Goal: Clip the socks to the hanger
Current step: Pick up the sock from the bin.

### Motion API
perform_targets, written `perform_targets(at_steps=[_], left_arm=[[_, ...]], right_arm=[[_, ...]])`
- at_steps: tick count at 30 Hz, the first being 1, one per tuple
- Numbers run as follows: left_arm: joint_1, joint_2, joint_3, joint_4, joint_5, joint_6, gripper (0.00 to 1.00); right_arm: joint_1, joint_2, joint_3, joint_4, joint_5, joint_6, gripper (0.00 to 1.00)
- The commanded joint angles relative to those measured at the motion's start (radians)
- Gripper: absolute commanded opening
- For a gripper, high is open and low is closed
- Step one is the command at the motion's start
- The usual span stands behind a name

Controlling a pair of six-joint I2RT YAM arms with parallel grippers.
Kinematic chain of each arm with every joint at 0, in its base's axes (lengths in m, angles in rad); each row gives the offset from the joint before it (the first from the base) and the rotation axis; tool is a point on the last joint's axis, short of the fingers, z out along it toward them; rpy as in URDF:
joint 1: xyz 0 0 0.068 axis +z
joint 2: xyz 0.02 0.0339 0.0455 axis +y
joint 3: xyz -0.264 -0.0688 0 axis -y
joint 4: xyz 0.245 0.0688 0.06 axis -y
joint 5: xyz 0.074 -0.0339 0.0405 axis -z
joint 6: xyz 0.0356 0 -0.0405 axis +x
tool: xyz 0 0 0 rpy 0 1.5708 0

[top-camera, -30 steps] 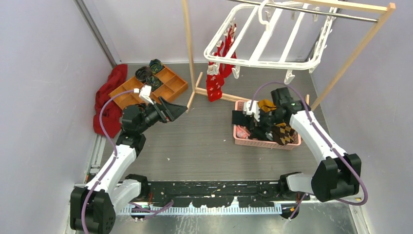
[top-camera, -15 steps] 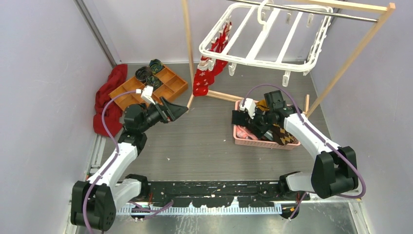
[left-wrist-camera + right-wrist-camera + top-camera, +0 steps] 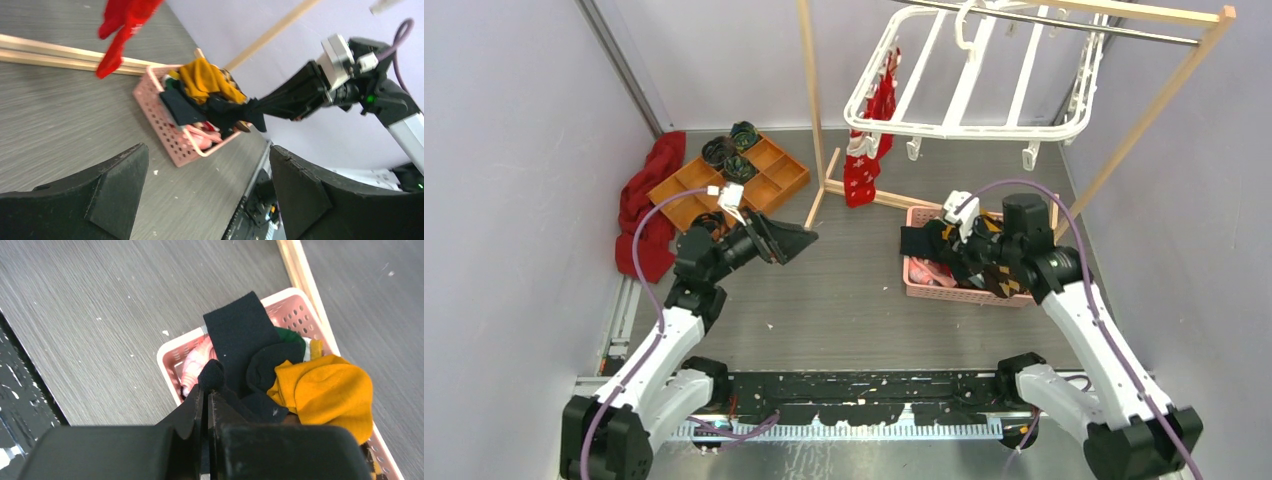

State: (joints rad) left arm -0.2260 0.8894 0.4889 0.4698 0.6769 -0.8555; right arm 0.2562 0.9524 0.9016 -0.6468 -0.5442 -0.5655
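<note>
Noted right gripper (image 3: 206,390) pressed together on a fold of black sock (image 3: 233,339) atop the heap in pink basket (image 3: 169,356), mustard sock (image 3: 325,387) touching beside; left gripper (image 3: 207,165) spread wide, holding nothing, well apart. Best to lift straight and slow to shed neighbours and avoid dragging the basket, then carry up toward hanger (image 3: 969,128) overhead, offering a free edge to a clip (image 3: 1031,156).

The left arm (image 3: 664,340) leans up from its base with the elbow bent and the wrist aimed toward the other arm. The left gripper (image 3: 804,238) hangs in the air, jaws spread wide, holding nothing. The right arm (image 3: 1094,330) rises steeply and its wrist tips downward. The right gripper (image 3: 206,392) is pinched tight on a black sock (image 3: 212,375).
</note>
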Motion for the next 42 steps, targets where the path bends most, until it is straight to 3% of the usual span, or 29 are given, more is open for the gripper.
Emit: perform_targets(at_steps=[1,7,12,21,26,32,37,42], left_arm=[[-0.142,-0.041,-0.017,0.105,-0.003,0.095,0.9],[-0.369,-0.028,-0.03,0.15,-0.11,0.238,0.9],[-0.505,0.003,-0.022,0.181,-0.209,0.331,0.89],[-0.725,0.253,0.062,0.38,-0.29,0.391,0.87],[-0.769,0.307,0.09,0.393,-0.328,0.51,0.86],[-0.77,0.259,0.026,0.358,-0.408,0.727,0.89],[-0.766,0.261,0.093,0.234,-0.377,0.914,0.92],[-0.739,0.331,0.152,0.245,-0.273,0.923,0.92]], right_arm=[[0.001,-0.123,-0.042,0.053,-0.025,0.14,0.01],[0.0,-0.3,-0.077,0.179,-0.05,0.326,0.01],[-0.002,-0.34,-0.046,0.182,-0.11,0.398,0.01],[-0.002,-0.336,0.005,0.36,-0.291,0.594,0.01],[-0.002,-0.328,0.006,0.468,-0.365,0.696,0.01],[-0.001,-0.332,-0.011,0.517,-0.436,0.722,0.01],[0.003,-0.334,-0.021,0.546,-0.48,0.739,0.02],[0.01,-0.325,-0.023,0.563,-0.508,0.748,0.02]])
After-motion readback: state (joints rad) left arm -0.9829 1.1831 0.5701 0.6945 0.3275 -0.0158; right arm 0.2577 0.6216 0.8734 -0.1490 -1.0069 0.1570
